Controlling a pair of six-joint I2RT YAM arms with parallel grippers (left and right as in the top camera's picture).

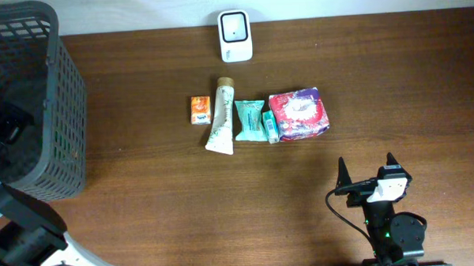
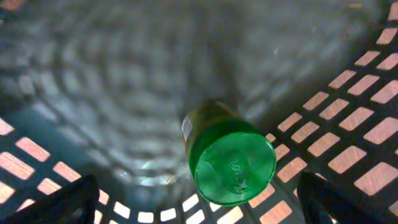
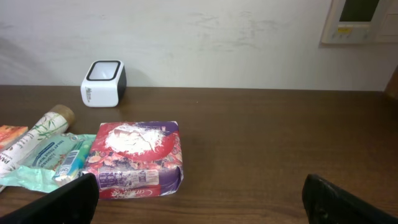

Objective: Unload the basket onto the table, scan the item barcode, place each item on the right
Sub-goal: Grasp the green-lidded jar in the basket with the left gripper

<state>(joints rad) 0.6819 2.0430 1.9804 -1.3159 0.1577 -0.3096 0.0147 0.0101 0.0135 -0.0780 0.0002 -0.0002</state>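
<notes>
Brown wooden worktop (image 1: 160, 199) carries a dark mesh basket (image 1: 62, 92) at my left, and inside it my left pincer (image 2: 198, 183) hangs spread wide and empty over a green-capped bottle (image 2: 230, 162). My right pincer (image 1: 367, 169) is just as wide and holds nothing, near the front edge and apart from the goods. Those lie mid-worktop in a row: an orange box, a bamboo-print tube (image 1: 222, 118), the white scanner (image 1: 235, 25) behind them at the far edge, then a teal packet (image 1: 248, 121), a small teal box (image 1: 271, 125) and a floral pack.
</notes>
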